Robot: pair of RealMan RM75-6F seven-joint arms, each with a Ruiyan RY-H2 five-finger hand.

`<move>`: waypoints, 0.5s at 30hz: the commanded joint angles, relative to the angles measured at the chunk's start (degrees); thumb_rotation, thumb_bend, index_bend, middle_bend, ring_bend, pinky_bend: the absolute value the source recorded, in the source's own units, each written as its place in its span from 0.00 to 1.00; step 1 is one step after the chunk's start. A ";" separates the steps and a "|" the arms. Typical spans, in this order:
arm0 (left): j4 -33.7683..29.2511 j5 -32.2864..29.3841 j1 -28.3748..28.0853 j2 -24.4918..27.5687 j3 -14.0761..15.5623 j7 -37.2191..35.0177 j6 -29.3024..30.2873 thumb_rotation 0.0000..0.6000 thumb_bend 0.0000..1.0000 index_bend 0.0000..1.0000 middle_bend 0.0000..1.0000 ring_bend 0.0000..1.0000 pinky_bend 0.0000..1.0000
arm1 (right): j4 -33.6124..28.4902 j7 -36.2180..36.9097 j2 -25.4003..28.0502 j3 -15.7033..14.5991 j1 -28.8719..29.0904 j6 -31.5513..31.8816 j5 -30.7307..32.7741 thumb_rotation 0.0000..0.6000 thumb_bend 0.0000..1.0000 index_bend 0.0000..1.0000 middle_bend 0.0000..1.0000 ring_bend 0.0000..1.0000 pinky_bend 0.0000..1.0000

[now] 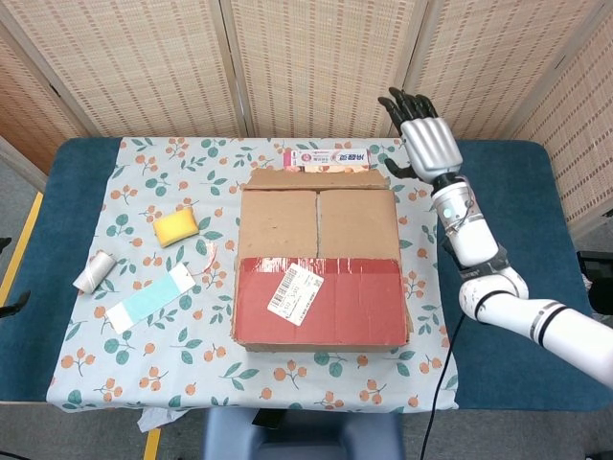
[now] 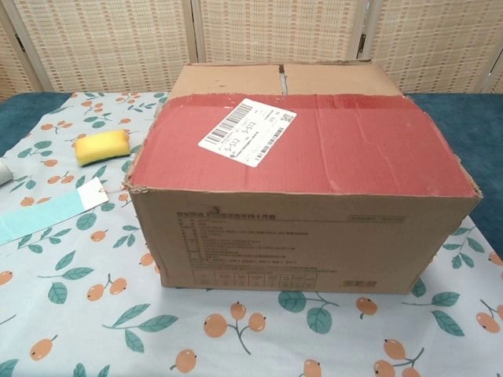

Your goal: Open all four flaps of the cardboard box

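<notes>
The cardboard box sits mid-table. Its near flap, red with a white label, lies closed. Behind it two brown inner flaps lie flat and meet at a seam. The far flap is folded back past the far edge, showing only as a thin strip. In the chest view the box fills the middle of the frame and no flap stands behind it. My right hand is raised beyond the box's far right corner, fingers spread and upright, holding nothing and clear of the cardboard. My left hand's fingertips show at the far left edge of the head view.
A toothpaste carton lies just behind the box. Left of the box are a yellow sponge, a white roll and a light blue tag on the flowered cloth. Woven screens stand behind the table.
</notes>
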 commanded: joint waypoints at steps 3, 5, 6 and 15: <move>0.88 -0.31 -0.67 -0.56 -0.30 -0.12 -1.03 1.00 0.39 0.05 0.11 0.13 0.06 | -13.36 9.86 7.22 -0.70 -5.70 -2.30 -2.43 1.00 0.38 0.04 0.03 0.08 0.04; 1.41 0.33 -0.67 -1.03 -0.47 -0.61 0.02 1.00 0.39 0.07 0.14 0.14 0.05 | -17.36 17.33 9.91 -0.10 -7.91 -5.48 -3.82 1.00 0.38 0.04 0.04 0.10 0.11; 1.76 0.72 -0.61 -1.29 -0.53 -0.94 0.67 1.00 0.39 0.09 0.16 0.15 0.04 | -18.85 20.78 11.08 0.19 -9.02 -6.68 -4.93 1.00 0.38 0.04 0.05 0.11 0.13; 0.87 0.12 -0.25 -1.15 -0.42 0.80 0.74 1.00 0.39 0.04 0.18 0.16 0.07 | -24.01 45.09 17.35 -0.62 -16.22 -10.34 -21.59 1.00 0.38 0.16 0.16 0.18 0.22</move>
